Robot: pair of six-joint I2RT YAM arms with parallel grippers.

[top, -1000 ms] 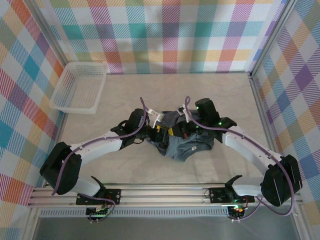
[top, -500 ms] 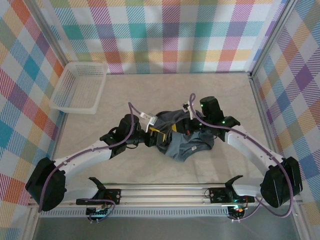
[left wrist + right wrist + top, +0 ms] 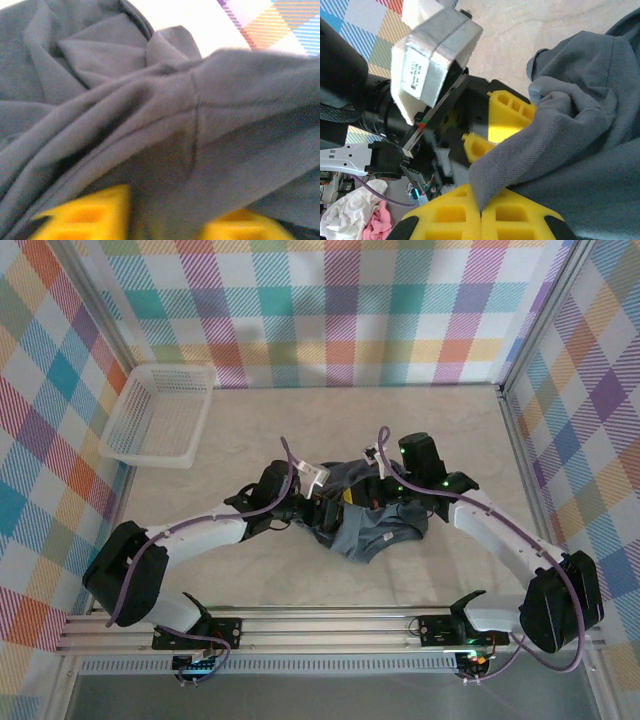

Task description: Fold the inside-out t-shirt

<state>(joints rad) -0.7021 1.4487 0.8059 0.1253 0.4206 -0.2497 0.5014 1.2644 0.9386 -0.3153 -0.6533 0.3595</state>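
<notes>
Top external view shows you the inside-out t-shirt [image 3: 365, 530] lying in a crumpled heap near the middle of the table [image 3: 300, 430], right between the two arms. It is not flat and it is not folded, so I think you are near the start of the job. Both arms reach into the same heap, one from each side. That makes sense, because a bunched shirt needs two holds so you can pull it wide and lay it out.

Your right fingers [image 3: 481, 217] are pressed together. The right wrist view shows an edge of the grey cloth going down into the line where their two yellow tips meet. So they look to be pinching the shirt by a thin edge. That hold lifts one bit of the heap up, so the other side can get at it.

Your left fingers [image 3: 325, 510] are at the left side of the heap, very near the right ones. In the left wrist view the yellow pads [image 3: 85, 210] sit apart, with a thick fold of cloth and a raised seam between them. I cannot tell if they are squeezing it yet or just sitting around it. The seam showing on the outside fits a shirt that is inside out.

The white basket [image 3: 150, 460] sits well apart at the far left corner, out of the way.
</notes>
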